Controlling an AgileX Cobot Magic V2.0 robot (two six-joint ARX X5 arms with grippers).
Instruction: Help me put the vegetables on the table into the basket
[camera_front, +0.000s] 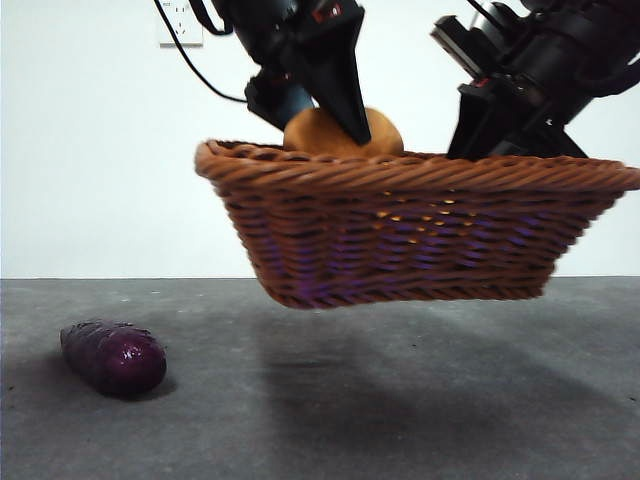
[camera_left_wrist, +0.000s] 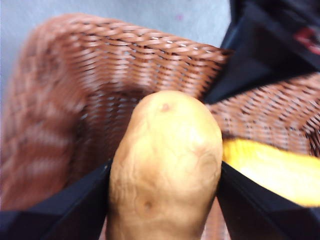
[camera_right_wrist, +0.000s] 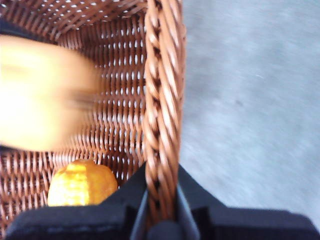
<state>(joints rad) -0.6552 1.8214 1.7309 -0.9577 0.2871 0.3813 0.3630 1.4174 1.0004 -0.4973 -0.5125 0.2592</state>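
Two grippers at work: one lifts the basket (camera_front: 400, 225) off the table (camera_front: 350, 400) while the other holds a potato (camera_left_wrist: 165, 165) over it.

The right gripper (camera_right_wrist: 161, 200) is clamped on the basket's braided rim; the left gripper (camera_left_wrist: 165, 185) is pinched on the potato, just above the rim. The corn cob (camera_left_wrist: 275, 172) already lies inside, its outline blurred, probably by motion. The purple vegetable (camera_front: 113, 355) remains on the table, well apart. Risk: held by one edge, the basket could tilt or swing, so a released potato might strike the rim and roll out.
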